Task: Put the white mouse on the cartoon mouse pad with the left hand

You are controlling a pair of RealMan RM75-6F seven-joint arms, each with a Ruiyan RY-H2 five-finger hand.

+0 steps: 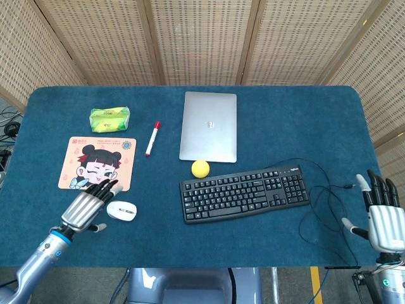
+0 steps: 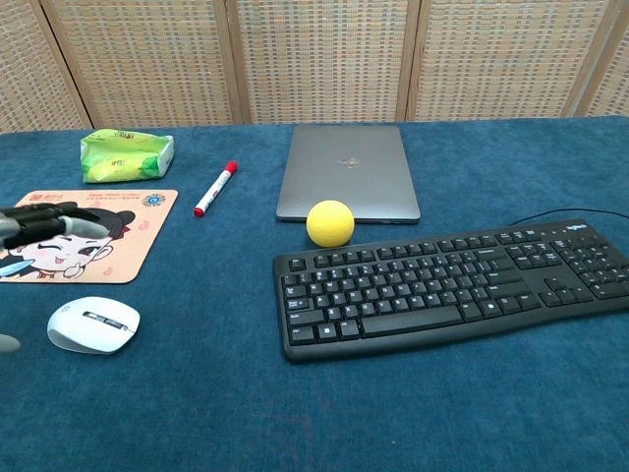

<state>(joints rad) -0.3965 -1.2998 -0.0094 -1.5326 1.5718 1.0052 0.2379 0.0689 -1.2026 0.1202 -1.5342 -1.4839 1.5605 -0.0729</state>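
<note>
white mouse (image 1: 121,210) just below cartoon mouse pad (image 1: 97,163), left hand (image 1: 88,206) beside it, fingers (image 1: 104,189) spread, empty

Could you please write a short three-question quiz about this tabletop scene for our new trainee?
1. True or false: the white mouse already lies on the cartoon mouse pad.
2. Which thing sits between the closed laptop and the black keyboard? A) red marker B) yellow ball C) green packet
3. Fill in: the left robot hand is beside the mouse with fingers ____, holding nothing.

Key
1. False: it rests on the blue table cover, just in front of the pad.
2. B, the yellow ball.
3. Spread. The right robot hand is also empty, at the table's edge.
</note>
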